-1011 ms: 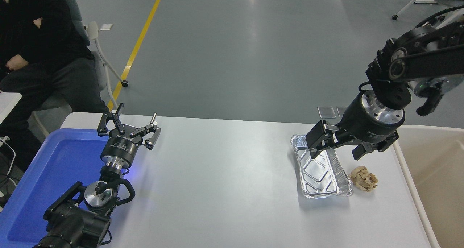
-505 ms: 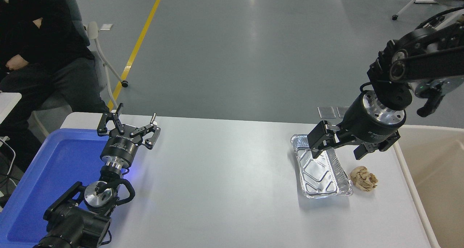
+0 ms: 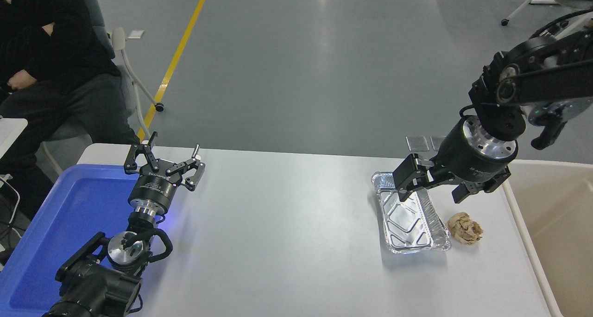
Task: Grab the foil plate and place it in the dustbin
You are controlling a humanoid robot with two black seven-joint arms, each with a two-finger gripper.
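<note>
The right gripper [image 3: 431, 194] hung with its fingers spread wide over the far end of the foil plate [image 3: 410, 218]. The plate lay flat near the table's [image 3: 287, 224] right edge, a paper ball [image 3: 465, 228] beside it, the dustbin [image 3: 551, 215] further right. The left gripper [image 3: 164, 161] rested open at the blue tray [image 3: 55, 215].
</note>
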